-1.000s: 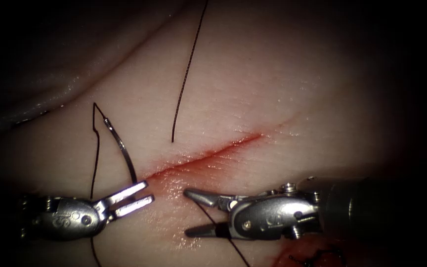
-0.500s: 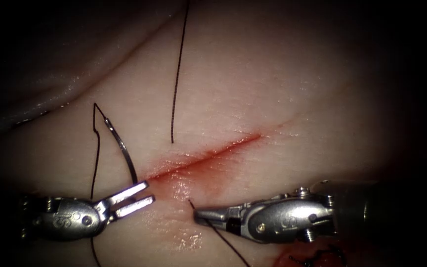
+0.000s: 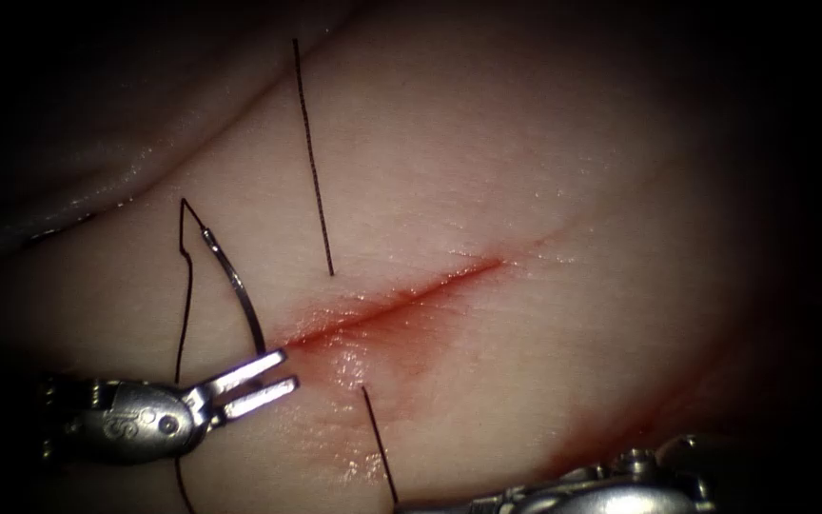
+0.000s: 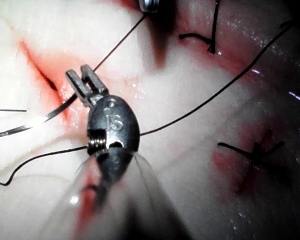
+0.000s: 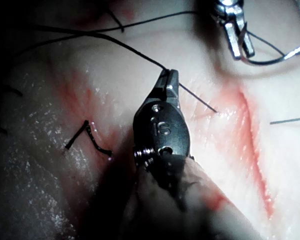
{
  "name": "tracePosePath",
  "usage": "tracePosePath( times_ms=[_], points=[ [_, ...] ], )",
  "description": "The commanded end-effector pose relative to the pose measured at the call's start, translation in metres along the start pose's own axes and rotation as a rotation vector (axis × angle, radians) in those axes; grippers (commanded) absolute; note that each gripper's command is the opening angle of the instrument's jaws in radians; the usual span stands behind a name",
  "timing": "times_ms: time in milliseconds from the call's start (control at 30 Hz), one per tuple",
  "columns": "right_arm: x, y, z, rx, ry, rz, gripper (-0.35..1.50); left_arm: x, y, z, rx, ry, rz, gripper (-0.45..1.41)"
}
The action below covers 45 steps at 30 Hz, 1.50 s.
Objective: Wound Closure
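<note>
Gripping the needle [image 3: 236,281] near its tip end, the left tool [image 3: 257,376] has jaws clamped on it at the left end of the cut [image 3: 401,300]; the swaged end stands up over the tissue [image 3: 544,190], needle apparently out of it, maybe parked so thread can run. Right tool [image 5: 166,85], jaws shut on the thread [image 3: 379,440] well below the cut, w/ the strand taut from its exit point. Vs 1 s ago: right jaws were open beside the cut, then closed on thread & drew back toward the frame's lower edge; the far strand [image 3: 313,157] above the cut swung left. Left tool unmoved.
</note>
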Motion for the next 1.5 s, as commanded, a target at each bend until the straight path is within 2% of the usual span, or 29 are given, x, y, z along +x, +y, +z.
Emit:
tracePosePath(
  times_ms=[33, 333, 700, 733, 767, 833, 867, 933, 1000, 1067, 1100, 1167, 1200, 1300, 1433, 1467, 1500],
  points=[
    [0.0007, -0.0012, 0.0007, 0.017, 0.001, -0.002, -0.35, -0.0005, 0.0007, 0.0004, -0.002, -0.001, -0.002, -0.45],
    [0.0036, -0.0043, -0.0018, 0.073, -0.003, -0.015, -0.35, -0.0005, 0.0007, 0.0004, -0.002, -0.001, -0.002, -0.45],
    [0.0042, -0.0055, -0.0028, 0.132, -0.025, -0.031, -0.35, -0.0005, 0.0007, 0.0005, -0.002, -0.001, -0.002, -0.45],
    [0.0041, -0.0053, -0.0028, 0.129, -0.028, -0.012, -0.21, -0.0005, 0.0007, 0.0005, -0.002, -0.001, -0.002, -0.45],
    [0.0036, -0.0048, -0.0029, 0.12, -0.039, 0.002, 0.41, -0.0005, 0.0007, 0.0005, -0.002, -0.001, -0.002, -0.45],
    [0.0029, -0.0039, -0.0031, 0.077, -0.086, 0.004, 0.84, -0.0005, 0.0006, 0.0005, -0.002, -0.001, -0.002, -0.45],
    [0.0023, -0.0032, -0.0032, 0.04, -0.126, 0.006, 1.03, -0.0005, 0.0006, 0.0005, -0.002, -0.001, -0.002, -0.45],
    [0.0013, -0.0017, -0.0035, -0.021, -0.204, 0.014, 1.24, -0.0005, 0.0006, 0.0004, -0.002, -0.001, -0.002, -0.45],
    [0.0005, -0.0004, -0.0036, -0.057, -0.277, -0.047, 1.33, -0.0005, 0.0006, 0.0004, -0.002, -0.001, -0.002, -0.45],
    [-0.0002, 0.0011, -0.0038, -0.09, -0.397, -0.106, 1.36, -0.0005, 0.0006, 0.0004, -0.002, -0.001, -0.002, -0.45],
    [-0.0007, 0.0025, -0.0038, -0.104, -0.484, -0.136, 1.36, -0.0005, 0.0006, 0.0004, -0.002, -0.001, -0.002, -0.45],
    [-0.0016, 0.0048, -0.0036, -0.143, -0.563, -0.123, 1.31, -0.0005, 0.0006, 0.0004, -0.002, -0.001, -0.001, -0.45],
    [-0.0019, 0.0055, -0.0033, -0.165, -0.577, -0.11, 1.29, -0.0005, 0.0007, 0.0004, -0.002, -0.001, -0.001, -0.45],
    [-0.0025, 0.007, -0.0021, -0.223, -0.557, -0.064, 1.28, -0.0005, 0.0007, 0.0005, -0.002, -0.001, -0.001, -0.45],
    [-0.0035, 0.0089, 0.0003, -0.338, -0.476, 0.161, 1.24, -0.0006, 0.0007, 0.0005, -0.002, -0.001, -0.001, -0.45],
    [-0.0038, 0.0092, 0.0008, -0.376, -0.438, 0.26, 1.13, -0.0006, 0.0007, 0.0005, -0.002, -0.001, -0.001, -0.45],
    [-0.004, 0.0096, 0.0012, -0.411, -0.392, 0.358, 0.91, -0.0006, 0.0007, 0.0005, -0.002, -0.001, -0.001, -0.45]
  ],
)
